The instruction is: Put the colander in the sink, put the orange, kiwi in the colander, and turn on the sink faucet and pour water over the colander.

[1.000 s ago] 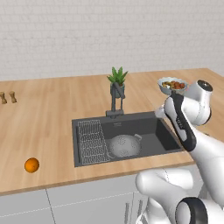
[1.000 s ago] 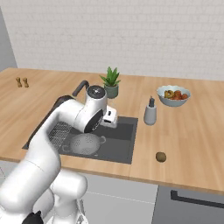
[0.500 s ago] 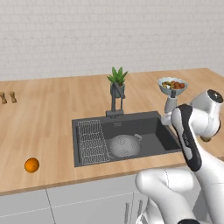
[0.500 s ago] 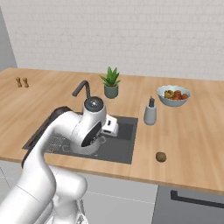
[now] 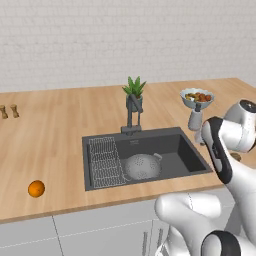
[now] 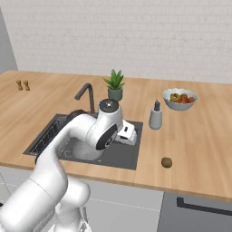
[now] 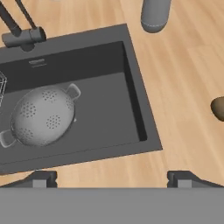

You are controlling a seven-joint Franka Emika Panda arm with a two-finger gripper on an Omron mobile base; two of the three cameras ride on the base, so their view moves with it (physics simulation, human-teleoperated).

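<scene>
The grey perforated colander [image 5: 142, 166] lies in the dark sink [image 5: 150, 133], right of the wire rack; the hand view has the colander [image 7: 41, 116] at the left of the basin [image 7: 109, 111]. My gripper [image 7: 112, 179] hangs open over the sink's right front rim, with nothing between its fingertips [image 7: 41, 178]. From the right base camera the gripper [image 6: 128, 135] is above the basin's right side. The kiwi [image 6: 166, 162] rests on the counter right of the sink, cut by the hand view's right edge [image 7: 218, 108]. The orange [image 5: 36, 189] sits far left on the counter. The faucet [image 5: 131, 112] stands behind the sink.
A grey soap dispenser [image 6: 156, 116] stands at the sink's back right corner. Behind it is a white-rimmed fruit bowl [image 6: 180, 98]. A potted plant [image 5: 134, 92] is behind the faucet. Two small shakers [image 5: 9, 111] stand far left.
The arm has swung to the right, carrying the open hand from above the basin to its right edge, nearer the kiwi. The colander, orange and kiwi have not moved.
</scene>
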